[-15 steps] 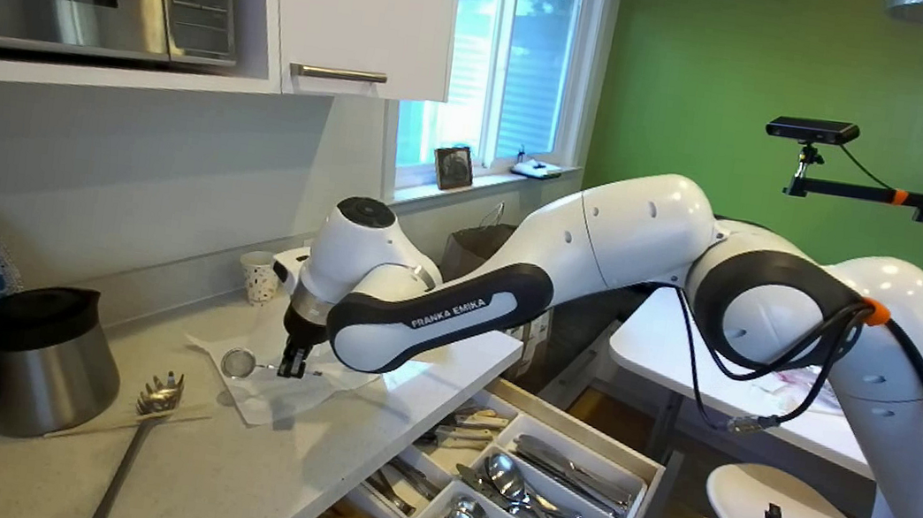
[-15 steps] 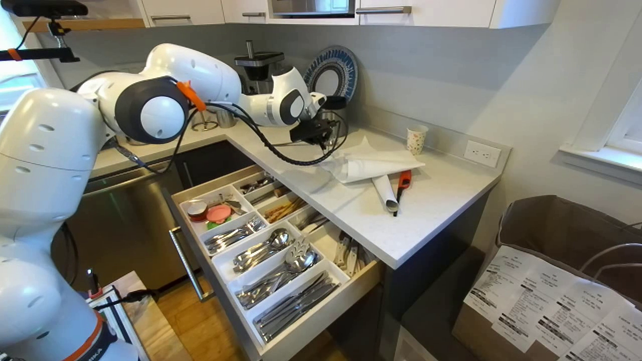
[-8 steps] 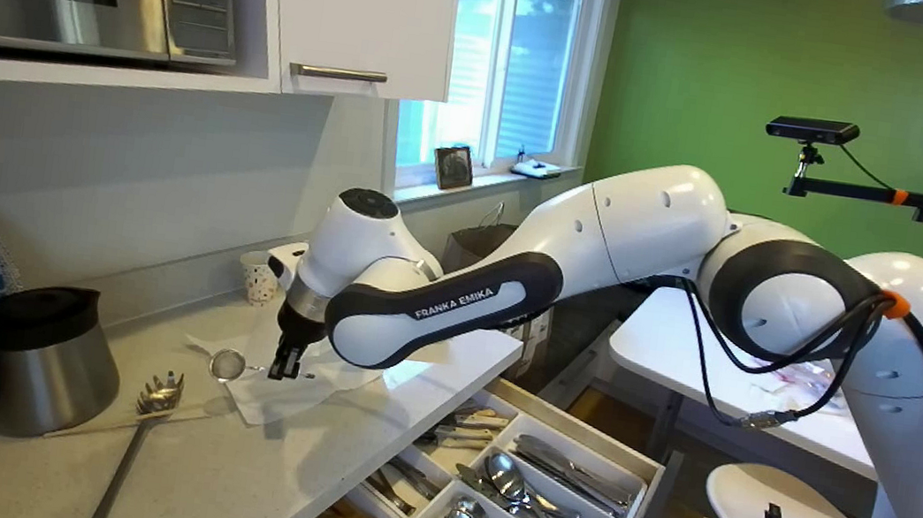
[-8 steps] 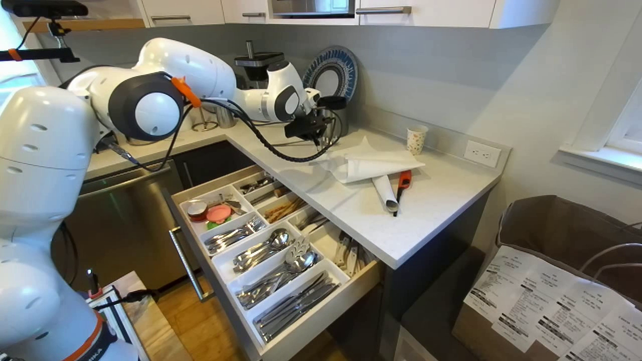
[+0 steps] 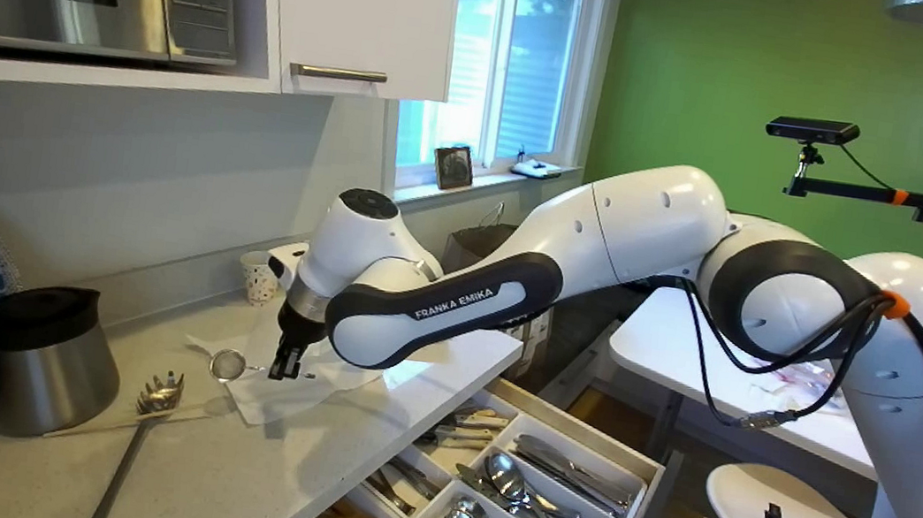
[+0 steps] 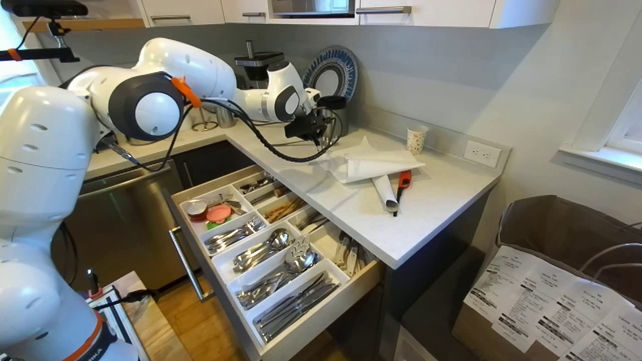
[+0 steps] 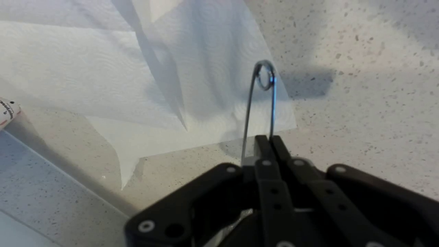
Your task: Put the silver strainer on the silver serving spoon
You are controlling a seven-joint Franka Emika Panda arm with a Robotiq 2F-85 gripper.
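Strainer (image 5: pixel 227 365) pinched in gripper (image 7: pixel 269 138) | seemingly aloft | serving spoon (image 5: pixel 133 448) on counter (image 5: pixel 236 479)

Daylight from a glaring window (image 5: pixel 532 63) brightens the far corner of the desk (image 5: pixel 219 477) in an exterior view, its near edge dimmer. Soft shadows streak the paper (image 7: pixel 212 85) in the wrist view, where the dark jaws sit slightly out of focus.

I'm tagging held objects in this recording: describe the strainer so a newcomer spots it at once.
In an exterior view, follow the pale counter rightward from the steel jug to the robot's black fingers. They pinch the strainer by its wire handle. Its round mesh bowl sets it apart from the pronged serving spoon lying nearer the jug.
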